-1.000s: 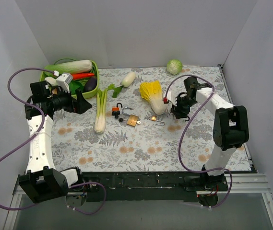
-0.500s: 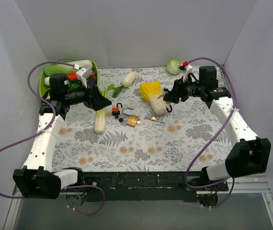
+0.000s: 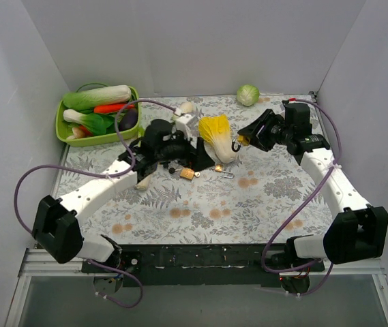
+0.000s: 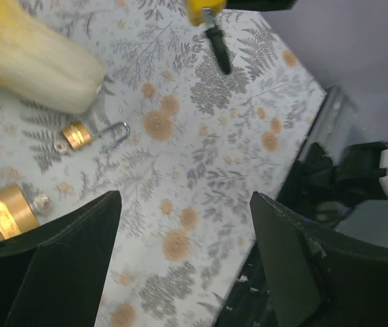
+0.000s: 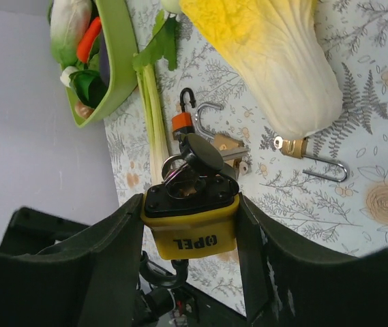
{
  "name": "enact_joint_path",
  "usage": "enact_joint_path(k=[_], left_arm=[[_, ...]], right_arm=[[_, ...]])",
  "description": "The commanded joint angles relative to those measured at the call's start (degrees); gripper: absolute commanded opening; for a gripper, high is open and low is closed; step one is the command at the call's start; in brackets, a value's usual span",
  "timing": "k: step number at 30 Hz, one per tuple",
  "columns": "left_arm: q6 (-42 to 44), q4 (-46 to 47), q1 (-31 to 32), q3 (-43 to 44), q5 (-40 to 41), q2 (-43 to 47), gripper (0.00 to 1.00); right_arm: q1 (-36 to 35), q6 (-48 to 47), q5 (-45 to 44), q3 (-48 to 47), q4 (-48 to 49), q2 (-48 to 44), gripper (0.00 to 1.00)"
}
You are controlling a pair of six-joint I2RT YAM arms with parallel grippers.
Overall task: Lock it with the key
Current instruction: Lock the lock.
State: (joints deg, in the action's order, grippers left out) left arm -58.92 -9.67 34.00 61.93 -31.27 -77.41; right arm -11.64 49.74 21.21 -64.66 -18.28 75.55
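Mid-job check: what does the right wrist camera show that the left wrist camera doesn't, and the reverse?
Only the right wrist: the green basket, the leek, the orange padlock and the black key head on the yellow padlock held in the right gripper. Only the left wrist: the right arm's base. Both: the small brass padlock, the bigger brass padlock, the cabbage and that yellow padlock.

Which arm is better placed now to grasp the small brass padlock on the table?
Probably left: the open left gripper hangs near the small brass padlock; the right gripper holds a yellow padlock.
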Motion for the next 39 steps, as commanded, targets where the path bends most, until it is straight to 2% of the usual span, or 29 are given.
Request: enact_joint_path(k=[1, 2, 3, 4, 6, 7, 11, 18, 19, 22, 33, 39], left_arm=[[25.4, 4.2, 14.7, 5.7, 24.1, -0.6, 0.78], [31.7, 5.1, 19.0, 5.5, 32.4, -1.0, 0.79], [39.1, 6.4, 20.8, 3.7, 36.6, -1.3, 0.8], [51.8, 11.8, 22.6, 2.0, 40.1, -1.2, 0.82], [65.4, 19.3, 26.2, -5.5, 47.1, -0.6, 0.83], [76.5, 27.3, 27.0, -8.6, 48.2, 0.1, 0.84], [93.6, 41.7, 29.1, -18.1, 47.4, 0.5, 0.82], [108.1, 55.9, 30.0, -23.0, 45.7, -4.1, 0.78], [109.6, 59.6, 30.2, -23.7, 45.2, -4.7, 0.77], [112.3, 62.4, 30.3, -24.8, 44.2, -6.0, 0.75], [118.7, 61.4, 30.5, -26.2, 34.9, -7.4, 0.61], [119.8, 57.1, 30.5, -24.8, 34.9, -8.3, 0.55]], right_arm=[[0.2, 7.3, -2.0, -2.5, -2.1, 0.4, 0.01], [0.1, 7.3, -2.4, -2.8, -2.7, 0.5, 0.01], [0.0, 7.2, -2.8, -3.0, -3.2, 0.7, 0.01], [0.0, 7.4, -2.8, -3.1, -4.0, 0.8, 0.01], [0.1, 7.5, -2.5, -3.0, -4.7, 1.0, 0.01], [0.2, 8.0, -2.5, -2.9, -5.5, 1.2, 0.01], [0.2, 8.5, -1.4, -2.7, -5.5, 1.7, 0.01], [0.1, 8.2, 0.7, -2.5, -6.1, 1.0, 0.01], [0.0, 8.3, 0.8, -2.3, -6.2, 0.9, 0.01], [-0.3, 8.7, 1.2, -1.9, -5.9, 0.9, 0.01], [-2.6, 9.4, 2.8, -1.5, -5.4, 1.0, 0.01], [-3.8, 9.6, 2.6, -1.1, -4.7, 1.1, 0.01]])
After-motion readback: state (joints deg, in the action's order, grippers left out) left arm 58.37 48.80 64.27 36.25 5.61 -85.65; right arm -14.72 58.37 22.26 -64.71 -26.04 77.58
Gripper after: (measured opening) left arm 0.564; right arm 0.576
